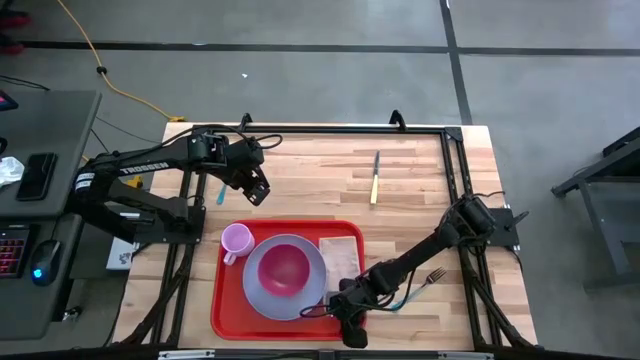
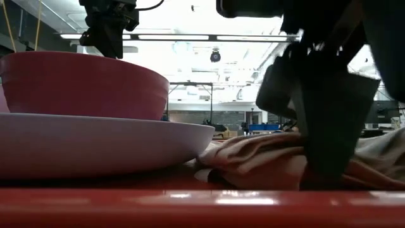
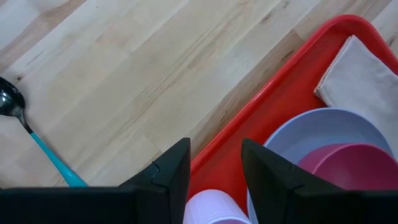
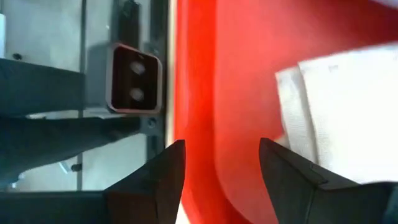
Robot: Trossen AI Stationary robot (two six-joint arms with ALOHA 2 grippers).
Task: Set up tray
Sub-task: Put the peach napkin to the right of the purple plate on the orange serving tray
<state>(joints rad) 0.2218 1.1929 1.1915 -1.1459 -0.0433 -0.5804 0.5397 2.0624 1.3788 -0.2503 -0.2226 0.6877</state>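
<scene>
On the worktop, L to R: teal spoon, left claw released, hovering nr it; red tray w/ pink cup, plate, bowl, napkin. Right claw released over tray's front edge. Only overhead shows knife, fork. Low cam: ceiling lights behind.

White capital lettering reading "TROSSEN" runs along the dark link of the left arm, seen from above at the table's left edge. No other text, label, number or sign is legible in any view.
</scene>
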